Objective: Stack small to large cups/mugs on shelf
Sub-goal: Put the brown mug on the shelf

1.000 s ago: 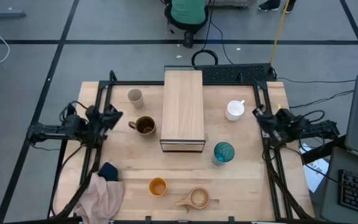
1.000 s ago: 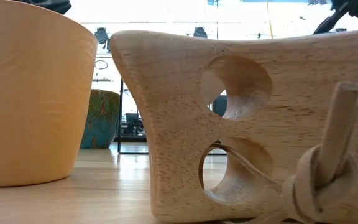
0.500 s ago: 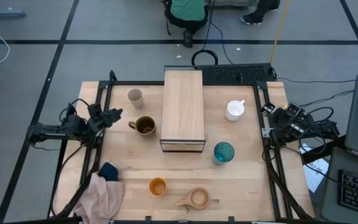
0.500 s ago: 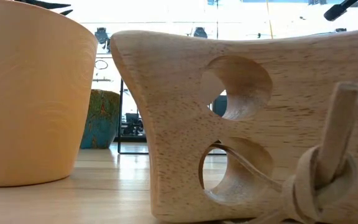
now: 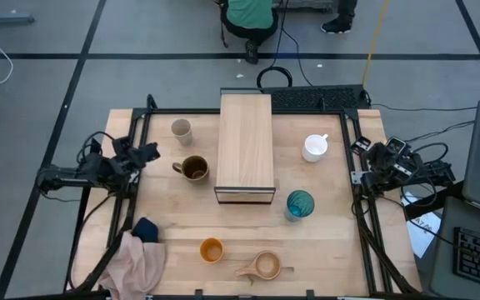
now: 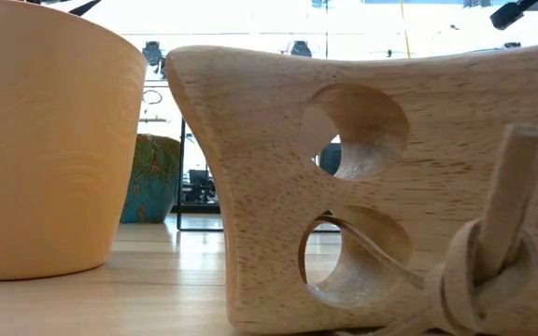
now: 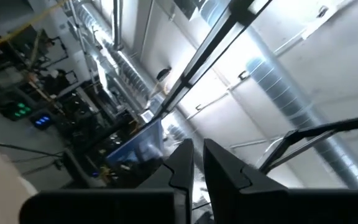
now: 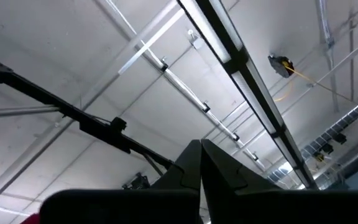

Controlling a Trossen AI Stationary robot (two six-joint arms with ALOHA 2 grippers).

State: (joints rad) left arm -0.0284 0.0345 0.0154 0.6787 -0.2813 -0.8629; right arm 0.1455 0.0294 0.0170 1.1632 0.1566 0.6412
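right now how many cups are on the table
6: beige cup and olive mug left of the shelf, white mug and teal tumbler right, orange cup and wooden cup in front.

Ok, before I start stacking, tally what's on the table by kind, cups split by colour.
Beige cup: 1
Olive-brown mug: 1
White mug: 1
Teal tumbler: 1
Orange cup: 1
Wooden handled cup: 1
Shelf: 1
Cloth pile: 1
Total: 8 things, 6 of them cups, none on the shelf.
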